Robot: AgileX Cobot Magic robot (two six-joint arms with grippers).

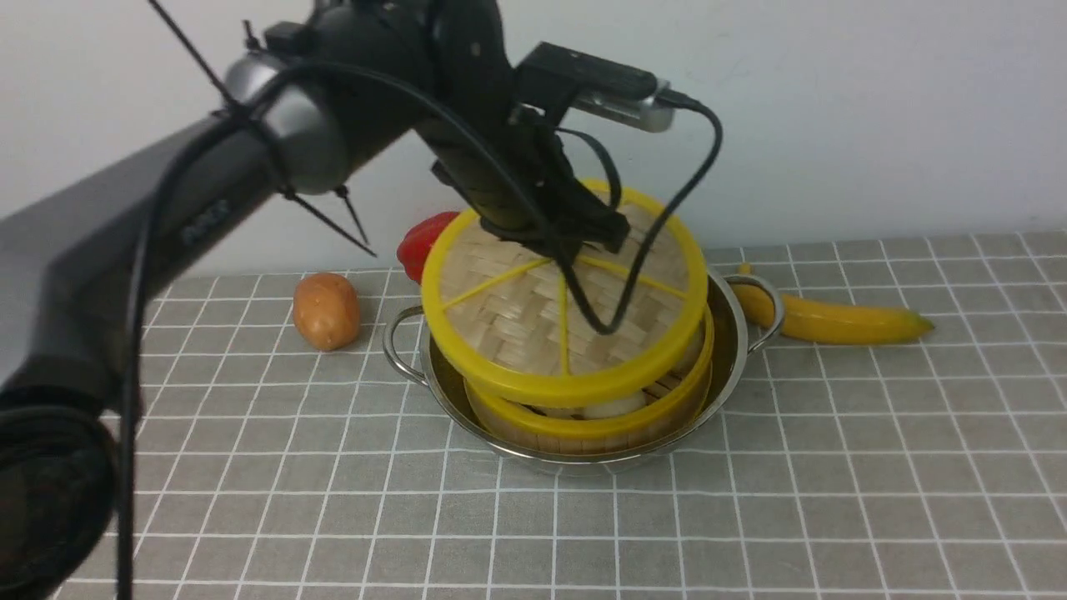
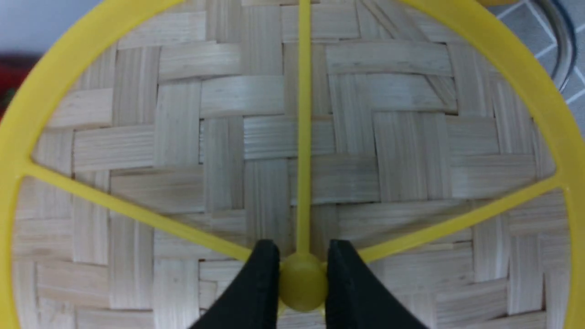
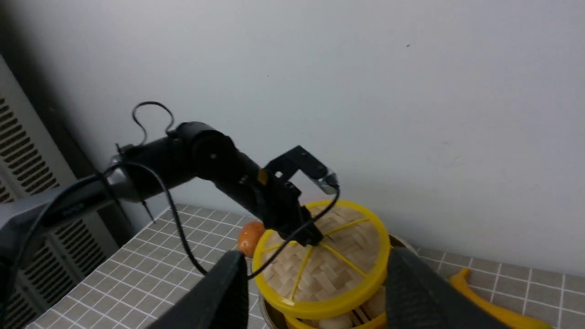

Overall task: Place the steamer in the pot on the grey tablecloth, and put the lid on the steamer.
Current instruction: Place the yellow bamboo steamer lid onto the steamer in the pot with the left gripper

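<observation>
Lid (image 1: 533, 333) aslant above steamer (image 1: 583, 429) in pot (image 1: 735, 333)

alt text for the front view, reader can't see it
The left hand grips the woven lid at its centre, holding it tilted over the steamer, which sits in the steel pot on the grey tablecloth. A potato, a red item and a banana lie beside the pot.
</observation>
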